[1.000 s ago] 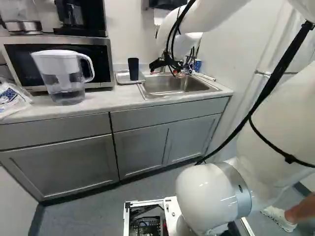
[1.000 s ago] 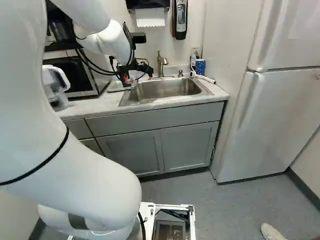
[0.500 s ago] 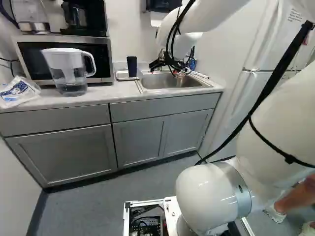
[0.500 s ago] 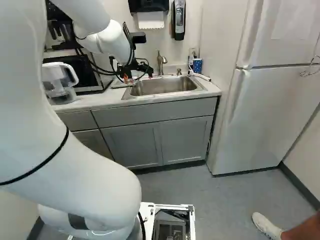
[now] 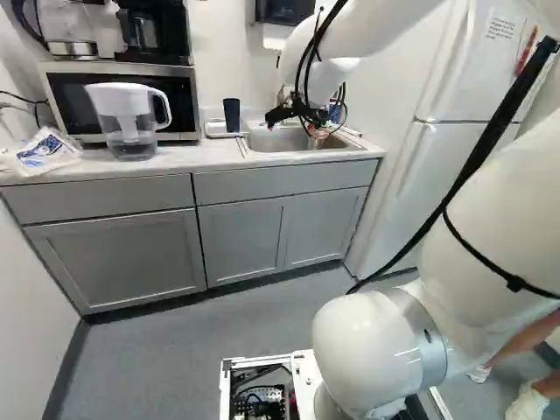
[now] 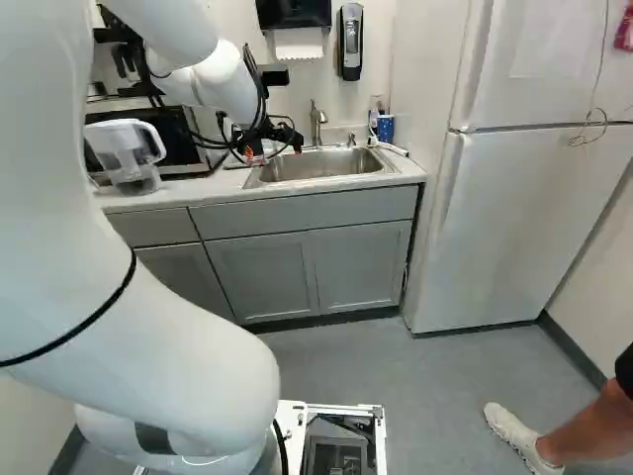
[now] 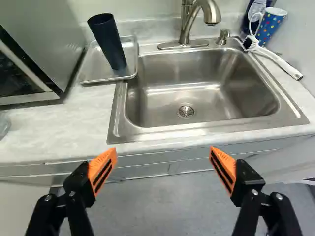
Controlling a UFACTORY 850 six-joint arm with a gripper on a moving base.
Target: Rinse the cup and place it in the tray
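The base (image 5: 302, 372) has moved, sliding the whole scene in both base views, while the arm (image 6: 178, 327) keeps its pose, its gripper (image 6: 273, 150) spread wide. On the tray (image 7: 93, 69) between microwave (image 7: 49, 44) and sink (image 7: 120, 125) stands the cup (image 7: 109, 43), dark, tall, slightly flared; it looks upright, probably, mouth up, long axis vertical.

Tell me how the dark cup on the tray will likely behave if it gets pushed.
The cup would likely tip if pushed near its top, being tall and narrow. Once down, its round body might roll, though the raised rim of the tray could stop it.
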